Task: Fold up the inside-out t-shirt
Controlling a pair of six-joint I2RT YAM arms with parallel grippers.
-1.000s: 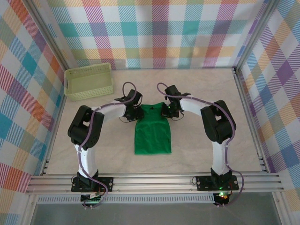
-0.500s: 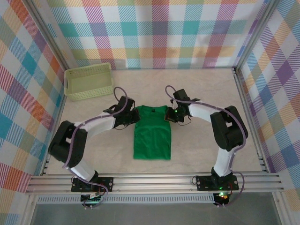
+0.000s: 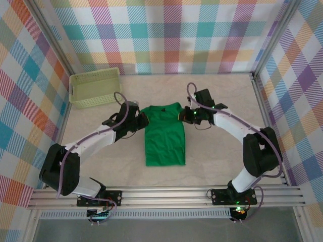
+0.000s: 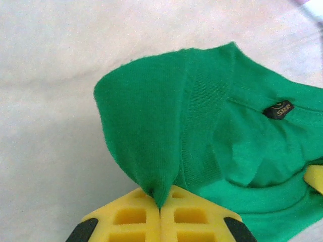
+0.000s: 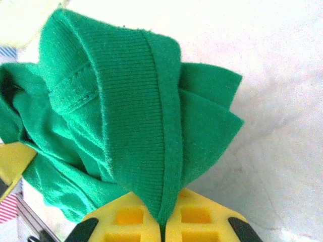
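The inside-out t-shirt is bright green and hangs from my grippers as a narrow folded strip over the middle of the table, collar end away from the arm bases. My left gripper is shut on its far left corner; in the left wrist view the fabric is pinched to a point between the yellow pads, with a small black label at the collar. My right gripper is shut on the far right corner, where ribbed green cloth runs down between its yellow pads.
A pale yellow-green lattice basket stands at the back left of the table. Plaid walls close in the back and both sides. An aluminium rail runs along the near edge by the arm bases.
Both grippers have moved away from the bases and slightly apart, carrying the shirt's collar end with them. The arms have stretched out and the shirt's top edge has widened.
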